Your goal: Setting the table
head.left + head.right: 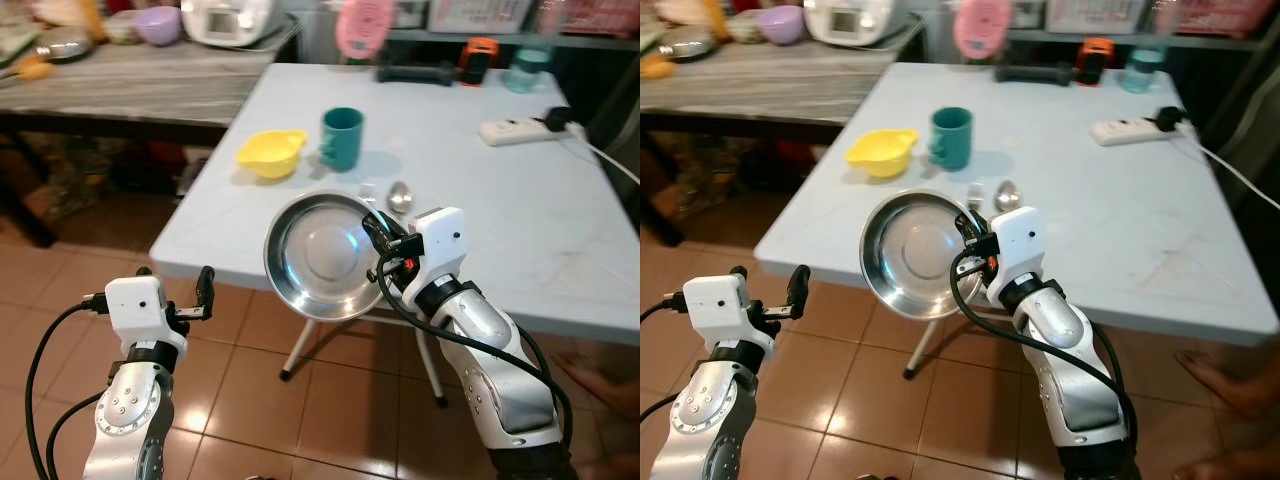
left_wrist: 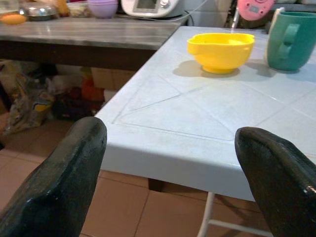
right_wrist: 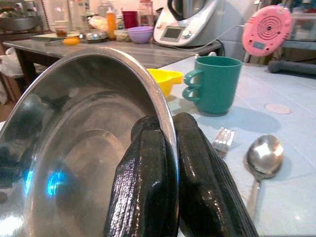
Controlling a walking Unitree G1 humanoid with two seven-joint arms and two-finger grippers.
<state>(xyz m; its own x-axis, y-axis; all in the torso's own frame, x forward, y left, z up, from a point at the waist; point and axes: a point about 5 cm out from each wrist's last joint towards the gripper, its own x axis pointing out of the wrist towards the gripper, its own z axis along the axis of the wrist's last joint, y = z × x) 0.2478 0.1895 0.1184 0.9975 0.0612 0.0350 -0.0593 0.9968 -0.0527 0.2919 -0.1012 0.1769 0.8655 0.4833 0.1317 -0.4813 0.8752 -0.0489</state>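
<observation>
- Over the near edge of the pale blue square table: right gripper holds a round shiny steel plate, fingers pinched tight on its rim, one inside, one outside.
- Plate is tipped up nearly on edge, hollow face towards the camera and slightly up. It is round, so no real long axis; its flat plane runs roughly upright, across the table's near edge.
- Plate is in the air, not resting on the table. It hangs nearer the robot than the teal plastic mug.
- Already on the table: teal mug; small yellow plastic bowl just beside the mug on its left; steel spoon and steel fork side by side, nearer the robot than the mug, apart from it.
- Judgement: setting partly done. Cup, bowl and cutlery are out; plate not yet down.
- Likely left: level the plate, set it flat on the bare patch nearer the robot than the mug, next to the cutlery, then release.
- Left gripper is low, short of the table's near-left corner, well to the left of the mug. Fingers spread wide, nothing between them.
- White power strip lies far right of the mug, clear of the place setting.
</observation>
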